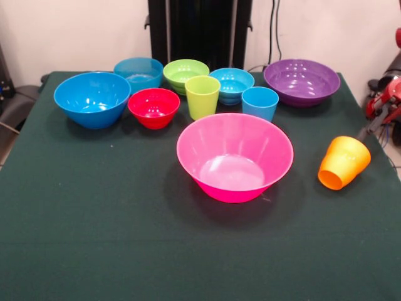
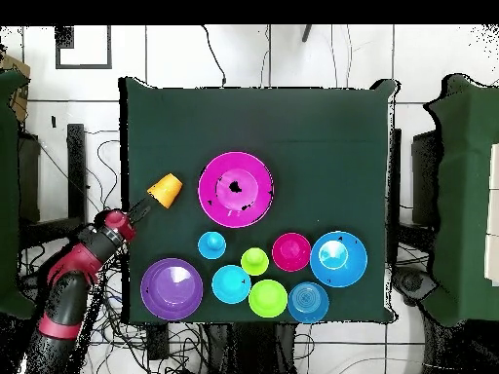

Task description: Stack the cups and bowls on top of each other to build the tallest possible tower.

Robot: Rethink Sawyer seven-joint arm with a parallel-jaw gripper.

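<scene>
So, nothing is stacked yet as far as I can see, every piece sits on its own on the green table (image 1: 94, 238). Taking the huge pink bowl (image 1: 235, 157) as the middle of the dial in the front view, it's the nearest thing and, I'd guess, the base of the tower. At about 3 o'clock from it, apart from it, the orange cup (image 1: 343, 162) is tipped over at a slant, base pointing down and toward the camera. The gripper (image 1: 368, 130) is right at that cup's mouth end, coming in from the table's edge. I can't tell whether it's pinching the cup or just touching it. Farther back, at 11 to 1 o'clock, are the red bowl (image 1: 153, 106), lime green cup (image 1: 202, 97) and light blue cup (image 1: 259, 103). Behind those sit the large blue bowl (image 1: 92, 99), a bluish bowl (image 1: 138, 73), the lime green bowl (image 1: 185, 74), a small blue bowl (image 1: 232, 84) and the purple bowl (image 1: 301, 81) at 2 o'clock. My read: it's on the first pick, the orange cup. Next it needs a firm hold, then a carry toward 9 o'clock to set the cup straight in the pink bowl.
</scene>
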